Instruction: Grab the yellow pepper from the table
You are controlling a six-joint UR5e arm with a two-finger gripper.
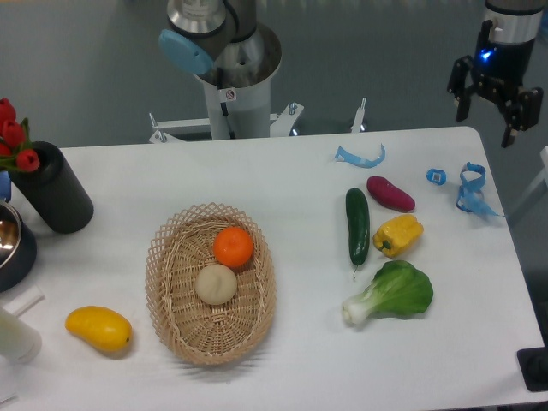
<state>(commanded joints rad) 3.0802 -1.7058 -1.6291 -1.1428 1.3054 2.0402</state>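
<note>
The yellow pepper (pixel 398 235) lies on the white table (pixel 300 360), glossy and lobed, just right of a smooth dark green cucumber (pixel 357 225), below a purple sweet potato (pixel 390 193) and above a leafy bok choy (pixel 391 293). The gripper (pixel 496 104) hangs past the table's far right corner, jaws spread and holding nothing. A woven wicker basket (pixel 171 282) carries an orange (pixel 234 247). No writing is legible.
</note>
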